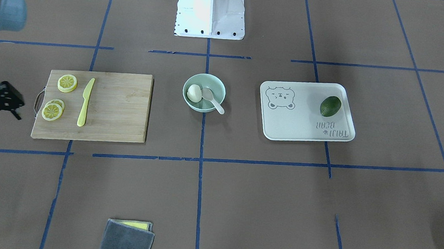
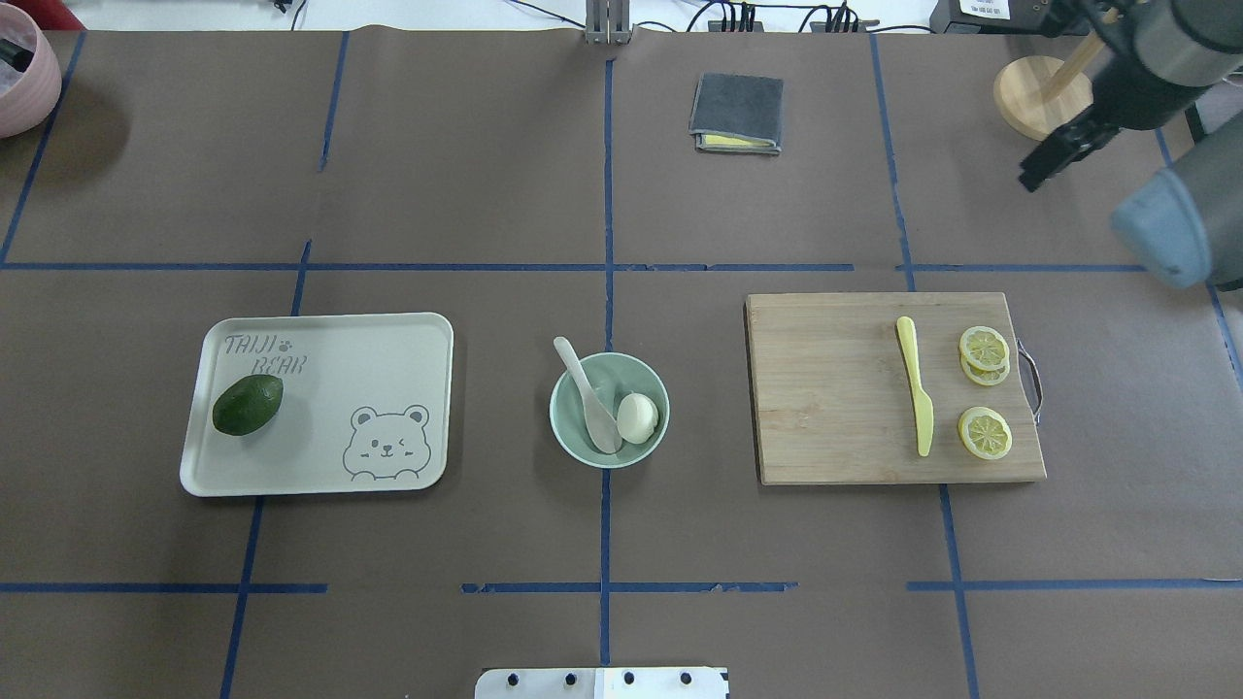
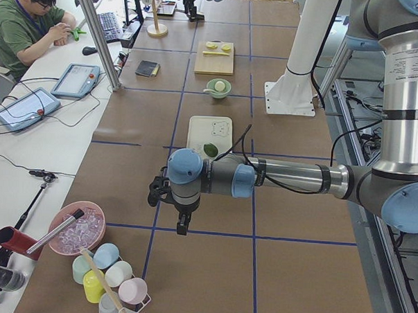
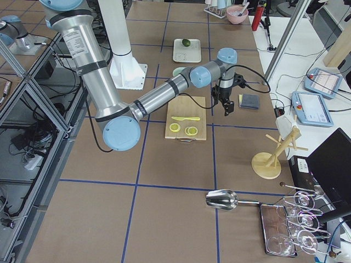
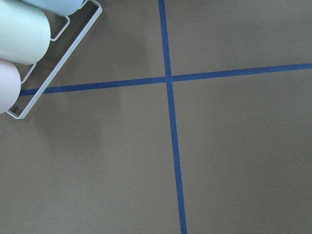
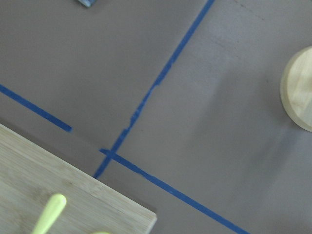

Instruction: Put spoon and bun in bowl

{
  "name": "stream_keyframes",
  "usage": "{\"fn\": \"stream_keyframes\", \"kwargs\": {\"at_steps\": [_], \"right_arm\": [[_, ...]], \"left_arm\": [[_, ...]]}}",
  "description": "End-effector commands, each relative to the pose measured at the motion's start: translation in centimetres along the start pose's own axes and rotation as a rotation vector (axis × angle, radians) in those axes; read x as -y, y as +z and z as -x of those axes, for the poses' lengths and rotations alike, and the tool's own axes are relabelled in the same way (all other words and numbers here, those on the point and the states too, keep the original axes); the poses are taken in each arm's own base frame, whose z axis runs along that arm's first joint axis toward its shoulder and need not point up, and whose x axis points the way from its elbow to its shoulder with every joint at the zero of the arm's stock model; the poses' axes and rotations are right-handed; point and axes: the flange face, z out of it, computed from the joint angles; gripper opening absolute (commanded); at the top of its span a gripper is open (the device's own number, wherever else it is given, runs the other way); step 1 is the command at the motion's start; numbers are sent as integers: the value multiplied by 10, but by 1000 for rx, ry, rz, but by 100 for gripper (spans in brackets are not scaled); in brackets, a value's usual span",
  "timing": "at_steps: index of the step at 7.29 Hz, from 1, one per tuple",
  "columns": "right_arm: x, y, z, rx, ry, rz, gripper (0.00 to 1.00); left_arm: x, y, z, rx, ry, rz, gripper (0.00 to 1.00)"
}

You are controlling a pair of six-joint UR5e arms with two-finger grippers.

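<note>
The pale mint-green bowl stands at the table's middle; it also shows in the front view. The cream-white bun lies inside it, and the off-white spoon rests in it with its handle over the rim. My right gripper hangs empty above the table beyond the cutting board, far from the bowl, and its jaws look open. My left gripper shows only in the exterior left view, far from the bowl; I cannot tell if it is open or shut.
A wooden cutting board holds a yellow knife and lemon slices. A white bear tray holds an avocado. A grey cloth and a wooden stand sit at the far side. A cup rack lies below the left wrist.
</note>
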Motion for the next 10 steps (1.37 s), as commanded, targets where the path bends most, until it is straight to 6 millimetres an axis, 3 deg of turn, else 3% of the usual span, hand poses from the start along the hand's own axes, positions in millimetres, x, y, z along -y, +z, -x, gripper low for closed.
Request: {"fn": "stream_keyframes", "kwargs": {"at_steps": [1,2,3,4,5,10], "right_arm": [[-122,-2,-113,-10,95,20,100],[-168,-1,-153,-34,190,32,100],[-215,7,-173,-34,264,62,100],[-248,22,-177,-21,306,101,100],[-266,32,-177,-7,336,124,100],[-272,40,-181,4,358,138,100]], "left_arm": [[0,0,0,-2,-3,1,100],[0,-1,-1,-3,-1,-2,100],[0,-1,-1,-3,1,-2,100],[0,-2,-2,-1,4,-5,100],[1,-3,-3,-1,10,-7,100],[2,-6,-7,-1,21,-13,100]]}}
